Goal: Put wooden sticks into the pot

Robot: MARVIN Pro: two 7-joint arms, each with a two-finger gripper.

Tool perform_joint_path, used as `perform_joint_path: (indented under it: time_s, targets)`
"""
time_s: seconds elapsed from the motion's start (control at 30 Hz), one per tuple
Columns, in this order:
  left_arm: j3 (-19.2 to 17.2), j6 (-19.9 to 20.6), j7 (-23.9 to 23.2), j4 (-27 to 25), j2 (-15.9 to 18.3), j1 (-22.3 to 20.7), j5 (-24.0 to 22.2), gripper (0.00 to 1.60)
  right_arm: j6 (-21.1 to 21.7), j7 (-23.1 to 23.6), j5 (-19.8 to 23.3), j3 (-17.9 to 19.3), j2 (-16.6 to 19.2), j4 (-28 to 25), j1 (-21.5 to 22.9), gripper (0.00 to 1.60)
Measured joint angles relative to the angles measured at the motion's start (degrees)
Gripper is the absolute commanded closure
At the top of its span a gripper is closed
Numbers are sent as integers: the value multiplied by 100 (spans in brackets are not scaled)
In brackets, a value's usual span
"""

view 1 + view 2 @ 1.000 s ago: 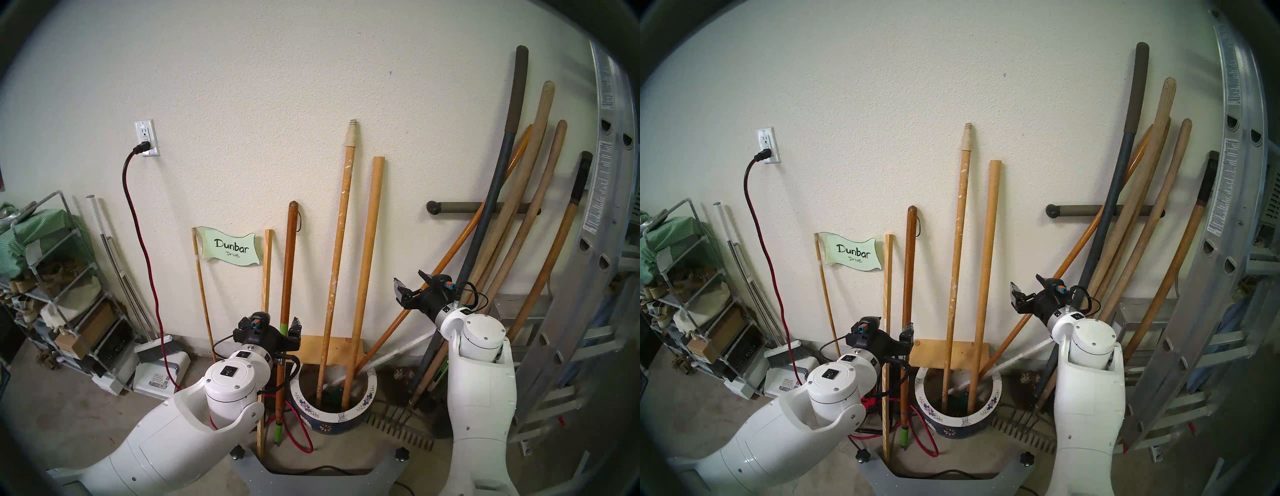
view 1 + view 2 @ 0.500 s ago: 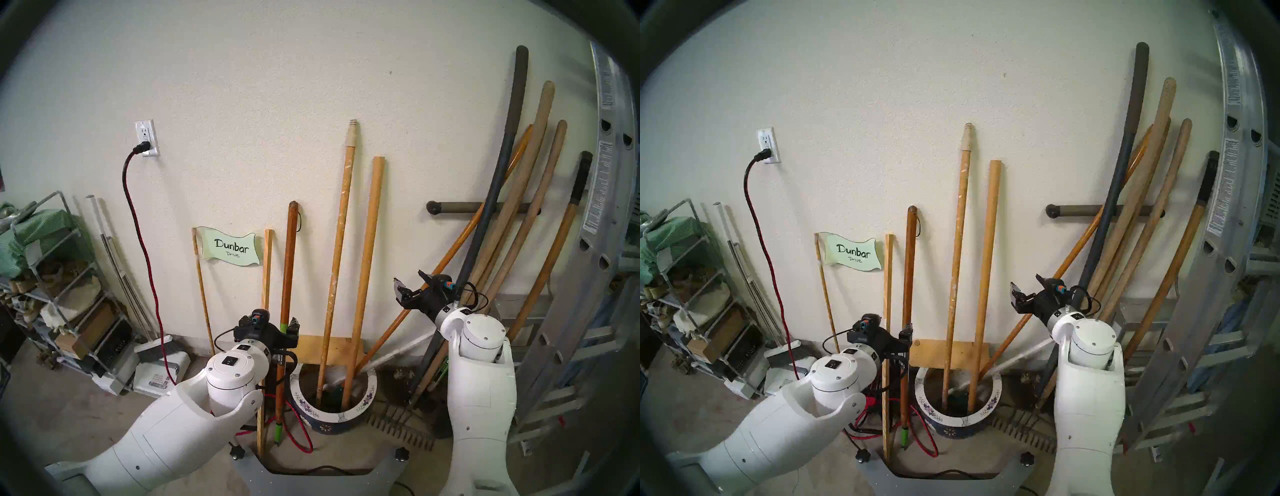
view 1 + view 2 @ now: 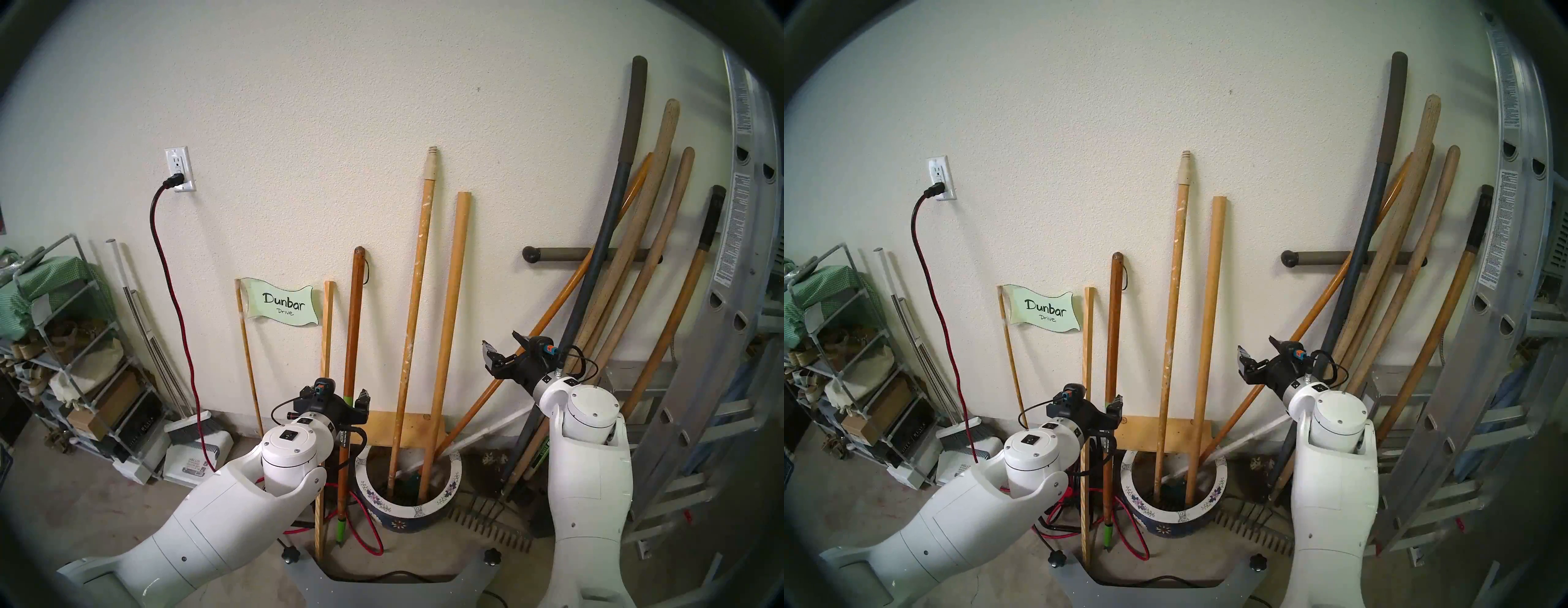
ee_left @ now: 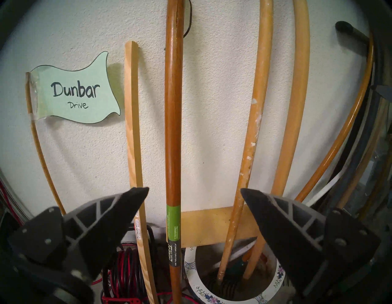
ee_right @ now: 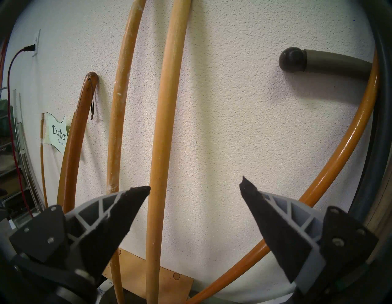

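The dark red-brown stick [image 3: 353, 322] with a cord loop leans on the wall, its foot on the floor left of the pot [image 3: 424, 508]. My left gripper [image 3: 345, 403] is open, its fingers to either side of this stick at the green label [image 4: 173, 214], not closed on it. In the left wrist view the left gripper [image 4: 194, 191] has the stick nearer its left finger. The paint-flecked stick [image 3: 413, 297] and the plain dowel [image 3: 449, 318] stand in the pot [image 4: 192, 278]. My right gripper [image 3: 502, 344] hangs open and empty, right of the dowel [image 5: 163, 127].
A thin square slat [image 3: 326, 331] and a "Dunbar Drive" flag [image 3: 282, 303] lean left of the red-brown stick. A red cable [image 3: 369, 545] lies on the floor by the pot. Tool handles [image 3: 636, 276], a ladder [image 3: 721, 339] and a rake [image 3: 488, 530] fill the right; a shelf rack [image 3: 63, 339] stands left.
My left arm has shifted a little to the right, bringing its open gripper further around the red-brown stick. The right arm and the sticks have not moved.
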Motion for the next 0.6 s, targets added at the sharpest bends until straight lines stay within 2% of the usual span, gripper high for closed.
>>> perform_joint_path:
  time_s: [0.17, 0.6]
  targets:
    - [33, -22, -74, 162, -41, -105, -1, 0, 0, 0, 0, 0, 0, 0, 0, 0]
    - [-9, -155, -539, 1185, -226, -634, -74, 0, 0, 0, 1, 0, 0, 0, 0, 0]
